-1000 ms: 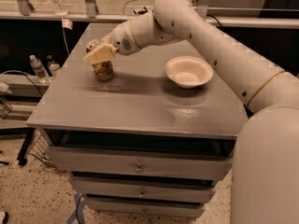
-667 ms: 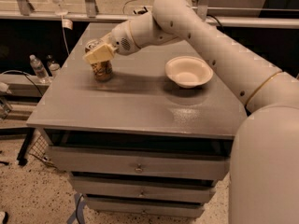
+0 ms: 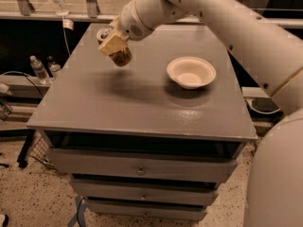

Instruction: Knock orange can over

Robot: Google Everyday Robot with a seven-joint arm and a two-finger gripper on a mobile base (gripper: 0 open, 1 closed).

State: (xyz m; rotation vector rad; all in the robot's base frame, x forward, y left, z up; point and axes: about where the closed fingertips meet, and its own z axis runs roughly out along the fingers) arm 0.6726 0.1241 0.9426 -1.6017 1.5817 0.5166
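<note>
End effector (image 3: 115, 45): closed around the orange can (image 3: 122, 56), held tilted above the counter (image 3: 142, 105). White bowl (image 3: 191, 73): upright on counter, well apart.

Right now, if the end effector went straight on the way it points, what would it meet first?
The orange can. The end effector points down and left, and the tilted can sits right at its tip; they look in contact, though depth is unclear. Past it lies the table top.
</note>
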